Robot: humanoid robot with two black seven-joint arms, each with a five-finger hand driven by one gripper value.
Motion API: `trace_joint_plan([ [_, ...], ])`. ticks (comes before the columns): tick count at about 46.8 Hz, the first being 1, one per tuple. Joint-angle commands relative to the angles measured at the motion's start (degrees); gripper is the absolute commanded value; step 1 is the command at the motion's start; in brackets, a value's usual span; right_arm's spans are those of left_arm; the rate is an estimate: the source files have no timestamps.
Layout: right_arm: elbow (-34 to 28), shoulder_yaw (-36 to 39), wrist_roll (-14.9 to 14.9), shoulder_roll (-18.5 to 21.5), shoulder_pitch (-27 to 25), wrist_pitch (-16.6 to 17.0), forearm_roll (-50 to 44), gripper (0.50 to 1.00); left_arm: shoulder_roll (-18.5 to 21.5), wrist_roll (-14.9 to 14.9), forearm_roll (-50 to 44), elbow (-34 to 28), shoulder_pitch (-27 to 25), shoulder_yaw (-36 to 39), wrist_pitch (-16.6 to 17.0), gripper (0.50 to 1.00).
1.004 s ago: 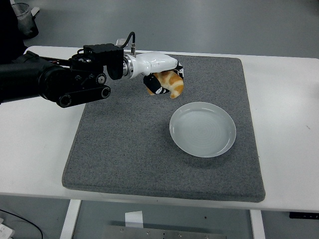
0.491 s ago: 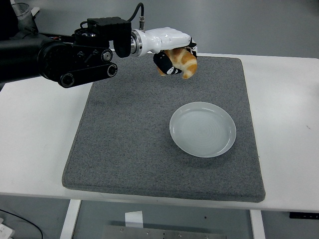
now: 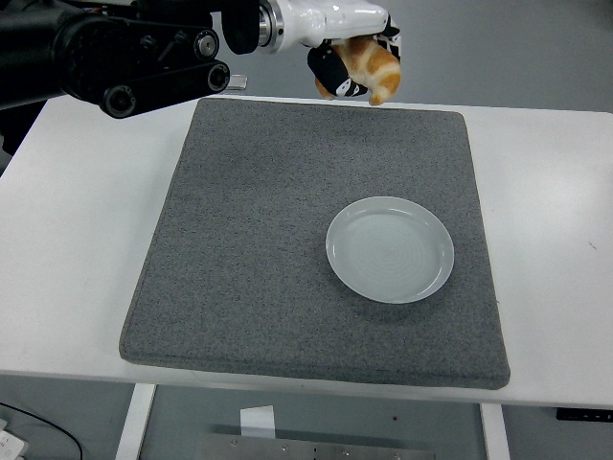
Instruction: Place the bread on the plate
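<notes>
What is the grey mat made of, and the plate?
The grey mat looks like felt or dense foam: a fuzzy, speckled, dull surface with soft thick edges. The plate looks like glazed ceramic or glass: pale, smooth, slightly shiny, with faint rings. I cannot tell which.

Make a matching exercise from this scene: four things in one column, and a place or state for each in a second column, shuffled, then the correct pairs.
Things:
1. golden-brown piece of bread
2. round pale glass plate
3. grey felt mat
4. left hand

States:
A. spread flat across the middle of the white table
B. empty, lying on the right half of the mat
C. held up in the air above the mat's far edge
D. fingers closed around the bread

Pairs: 1-C, 2-B, 3-A, 4-D
</notes>
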Motion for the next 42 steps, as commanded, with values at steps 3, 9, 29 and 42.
trace_joint_plan([
  [3,0.06,0.00,0.00,0.00,0.00,0.00,0.00,0.932,-0.42,-0.36,-1.02,-0.21,-1.98,-0.02,-1.90,0.500],
  [9,0.06,0.00,0.00,0.00,0.00,0.00,0.00,0.932,-0.86,-0.63,-1.11,-1.53,-4.44,-0.02,-3.48,0.500],
  [29,0.06,0.00,0.00,0.00,0.00,0.00,0.00,0.932,-7.27,-1.59,-1.73,-2.15,-5.94,-1.51,-6.04,0.500],
  [42,0.06,0.00,0.00,0.00,0.00,0.00,0.00,0.932,-9.82,-1.68,-1.37,-2.24,-4.01,-0.98,-6.21,0.500],
])
